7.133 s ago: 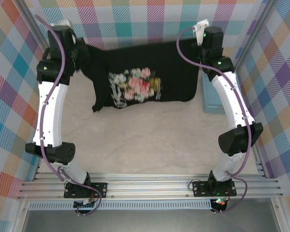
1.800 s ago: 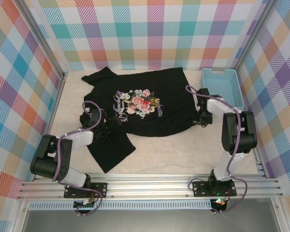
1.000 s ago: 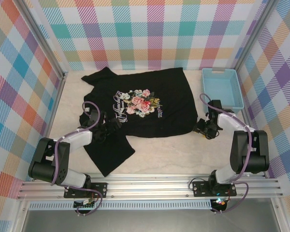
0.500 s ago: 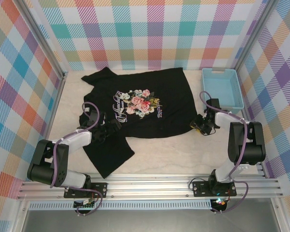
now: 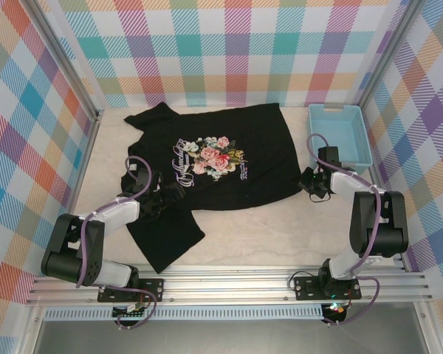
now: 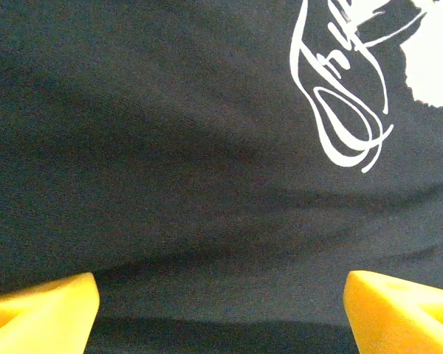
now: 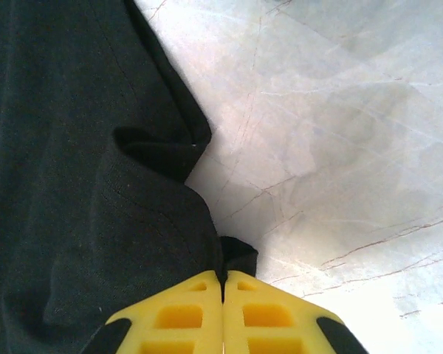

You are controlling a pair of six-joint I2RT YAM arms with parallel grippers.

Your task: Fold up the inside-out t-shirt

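One table (image 5: 280,228) carries one black t-shirt (image 5: 266,147), spread print-up across its far middle, and one light-blue basket (image 5: 340,108) just right of it. Of two grippers, the left gripper (image 6: 221,317) gapes wide over the cloth; the right gripper (image 7: 223,295) pinches the shirt's near-right edge.
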